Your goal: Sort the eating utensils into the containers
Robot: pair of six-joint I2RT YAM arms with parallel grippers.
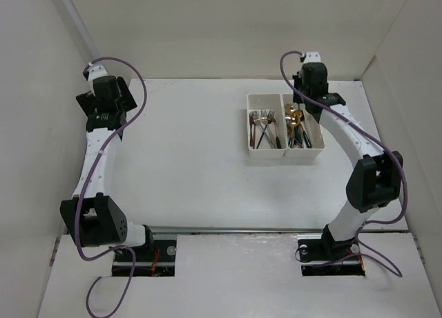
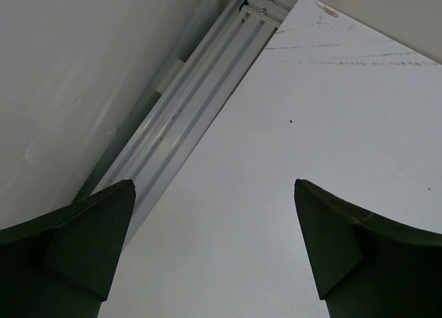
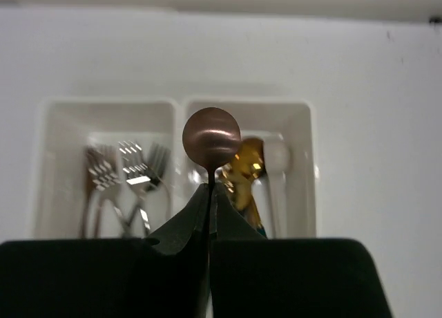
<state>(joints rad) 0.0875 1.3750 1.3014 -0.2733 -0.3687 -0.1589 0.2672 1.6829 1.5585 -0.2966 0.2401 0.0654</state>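
Note:
Two adjoining white bins (image 1: 282, 151) sit at the table's right middle. The left bin (image 3: 63, 117) holds several forks (image 3: 131, 173); the right bin (image 3: 304, 124) holds gold spoons (image 3: 243, 173) and a cream spoon (image 3: 276, 155). My right gripper (image 3: 210, 188) is shut on a copper spoon (image 3: 211, 135), bowl sticking out past the fingertips, held above the right bin. In the top view the right gripper (image 1: 298, 105) hangs over the far end of the right bin. My left gripper (image 2: 214, 186) is open and empty over bare table at the far left (image 1: 103, 114).
A metal rail (image 2: 186, 110) runs along the table's left edge beside the enclosure wall. White enclosure walls stand at the left, back and right. The arm bases (image 1: 138, 252) are bolted at the near edge.

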